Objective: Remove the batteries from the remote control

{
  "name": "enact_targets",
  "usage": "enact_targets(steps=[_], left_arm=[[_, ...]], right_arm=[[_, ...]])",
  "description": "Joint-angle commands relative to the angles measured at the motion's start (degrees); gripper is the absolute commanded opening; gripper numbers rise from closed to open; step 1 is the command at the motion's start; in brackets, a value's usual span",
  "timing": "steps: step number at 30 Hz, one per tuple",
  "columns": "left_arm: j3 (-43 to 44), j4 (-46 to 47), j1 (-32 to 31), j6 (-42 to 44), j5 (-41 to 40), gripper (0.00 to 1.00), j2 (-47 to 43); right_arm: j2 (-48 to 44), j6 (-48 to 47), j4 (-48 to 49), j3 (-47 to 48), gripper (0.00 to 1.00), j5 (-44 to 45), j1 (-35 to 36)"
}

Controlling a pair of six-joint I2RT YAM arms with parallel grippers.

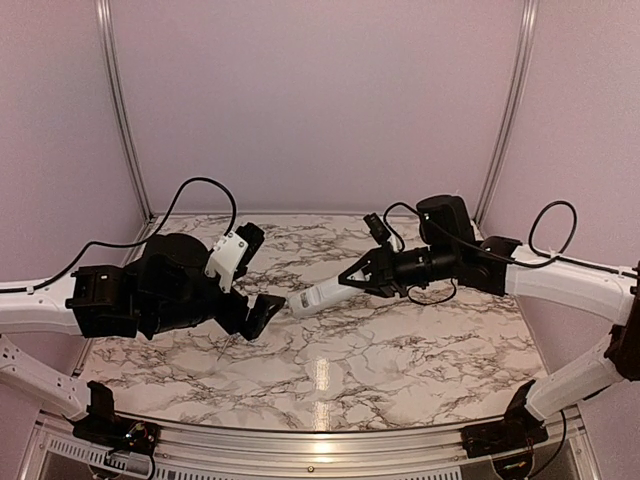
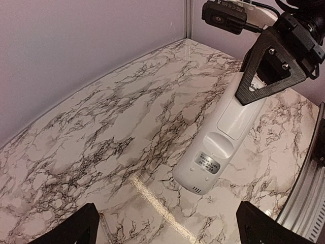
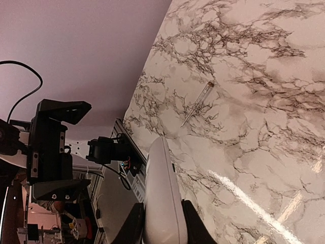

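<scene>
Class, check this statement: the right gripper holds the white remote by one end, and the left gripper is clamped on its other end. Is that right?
Not quite. The right gripper does hold the remote by one end, but the left gripper is not clamped on the other end. Its jaws stand wide open, apart from the free end. The left wrist view shows this.

Held remote control [image 1: 316, 297] juts before left end effector [image 1: 265, 311] — stick [image 3: 198, 103] lies near.

White remote control [image 2: 229, 124], grey-veined white marble table [image 2: 101, 142], pale lilac walls [image 1: 320, 100]
</scene>
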Motion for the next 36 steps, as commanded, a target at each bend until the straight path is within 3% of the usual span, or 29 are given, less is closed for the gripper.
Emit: enact_targets(steps=[1, 9, 17, 26, 32, 36], left_arm=[[1.2, -4.9, 1.8, -7.9, 0.9, 0.99, -1.0], [2.0, -11.7, 10.1, -16.0, 12.5, 0.99, -2.5], [8.6, -15.5, 16.6, -25.1, 21.7, 0.99, 0.5], [6.3, -3.5, 27.5, -32.4, 40.4, 0.99, 1.6], [6.3, 1.3, 32.9, -35.7, 54.4, 0.99, 7.2], [6.7, 2.3, 33.3, -34.3, 56.3, 0.99, 7.9]], right_arm=[[-0.3, -4.6, -3.7, 5.0, 0.11, 3.6, 0.5], [-3.5, -7.1, -3.4, 3.9, 0.1, 12.0, -0.2], [-4.3, -6.6, -1.7, 2.5, 0.07, 6.7, -6.0], [0.5, -4.6, 5.5, 4.3, 0.08, -3.5, -8.7], [1.3, -1.5, 9.0, 4.7, 0.07, -5.1, -8.7], [1.7, -0.3, 13.8, 5.2, 0.07, -7.7, -8.6]])
